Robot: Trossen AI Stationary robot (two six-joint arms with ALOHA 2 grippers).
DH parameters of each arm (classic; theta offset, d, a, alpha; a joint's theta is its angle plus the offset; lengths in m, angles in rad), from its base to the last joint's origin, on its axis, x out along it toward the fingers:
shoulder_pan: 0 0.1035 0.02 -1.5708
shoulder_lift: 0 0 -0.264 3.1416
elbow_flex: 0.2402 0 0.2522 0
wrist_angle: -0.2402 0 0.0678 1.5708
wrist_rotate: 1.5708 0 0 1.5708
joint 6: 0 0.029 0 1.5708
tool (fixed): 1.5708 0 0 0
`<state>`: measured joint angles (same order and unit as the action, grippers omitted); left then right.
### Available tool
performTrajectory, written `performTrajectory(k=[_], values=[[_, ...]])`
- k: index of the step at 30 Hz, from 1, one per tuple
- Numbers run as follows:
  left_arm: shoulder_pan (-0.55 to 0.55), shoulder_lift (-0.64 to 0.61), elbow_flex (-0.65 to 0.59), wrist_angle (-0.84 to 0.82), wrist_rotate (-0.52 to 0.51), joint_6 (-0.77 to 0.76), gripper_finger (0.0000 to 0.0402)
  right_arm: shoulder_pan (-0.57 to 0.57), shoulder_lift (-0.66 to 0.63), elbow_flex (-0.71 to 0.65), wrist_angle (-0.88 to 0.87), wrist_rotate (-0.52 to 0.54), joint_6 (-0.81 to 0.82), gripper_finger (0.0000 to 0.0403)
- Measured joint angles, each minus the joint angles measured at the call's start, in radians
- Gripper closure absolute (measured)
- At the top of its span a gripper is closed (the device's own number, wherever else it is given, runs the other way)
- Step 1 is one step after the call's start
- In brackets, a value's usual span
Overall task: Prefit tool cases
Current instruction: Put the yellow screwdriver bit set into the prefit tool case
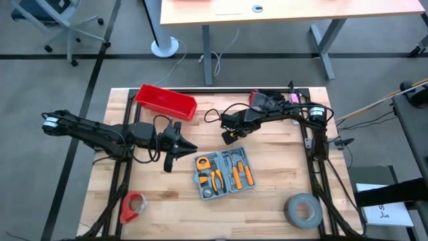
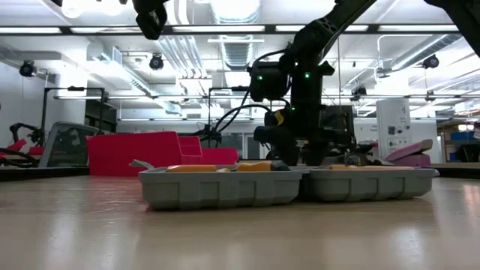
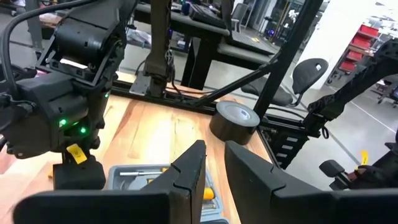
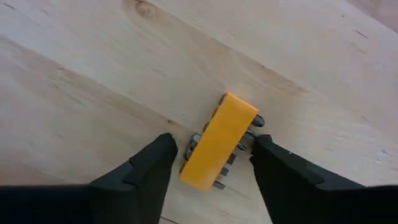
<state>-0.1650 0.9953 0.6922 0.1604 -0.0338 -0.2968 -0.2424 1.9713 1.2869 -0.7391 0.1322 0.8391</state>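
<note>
1. The right gripper [image 4: 211, 155] hangs just above the wooden table [image 1: 267, 207], behind the far edge of the tool case; its fingers stand apart on either side of a small yellow bit holder [image 4: 219, 141] lying on the wood, and whether the pads touch it cannot be told.
2. The left gripper [image 1: 175, 148] hovers near the case's left side, pointing toward it, its fingers [image 3: 186, 177] close together with only a narrow gap and nothing between them.
3. The table carries everything else.
4. The red bin [image 1: 166, 102] sits toward the table's far left part, tilted.
5. The tool case [image 1: 224, 173], grey-blue, lies open and flat near the table's middle, slightly turned, with orange-handled tools in its recesses.
6. A grey tape roll [image 1: 302, 210] rests near the front right corner, well apart from the case.
7. A red tape dispenser [image 1: 132, 207] lies near the front left corner.
</note>
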Motion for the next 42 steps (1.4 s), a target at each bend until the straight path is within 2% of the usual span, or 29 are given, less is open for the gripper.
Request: performTrajectory(k=[10, 13, 23, 31, 36, 42], values=[[0.000, 0.000, 0.000, 0.001, 0.000, 0.000, 0.0335, 0.000, 0.001, -0.001, -0.014, 0.003, -0.053, 0.0308], [0.000, 0.000, 0.000, 0.001, 0.000, 0.000, 0.0335, 0.000, 0.001, -0.001, -0.015, 0.001, -0.082, 0.0328], [0.000, 0.000, 0.000, 0.000, 0.000, 0.000, 0.0335, 0.011, 0.002, 0.038, -0.069, -0.002, -0.127, 0.0313], [0.000, 0.000, 0.000, -0.004, 0.001, 0.000, 0.0335, 0.032, 0.000, 0.092, -0.133, -0.001, -0.161, 0.0324], [0.000, 0.000, 0.000, -0.013, 0.000, 0.000, 0.0335, 0.062, -0.019, 0.102, -0.192, -0.001, -0.143, 0.0312], [0.000, 0.000, 0.000, -0.014, 0.000, 0.000, 0.0335, 0.140, -0.077, 0.103, -0.242, -0.001, -0.077, 0.0320]])
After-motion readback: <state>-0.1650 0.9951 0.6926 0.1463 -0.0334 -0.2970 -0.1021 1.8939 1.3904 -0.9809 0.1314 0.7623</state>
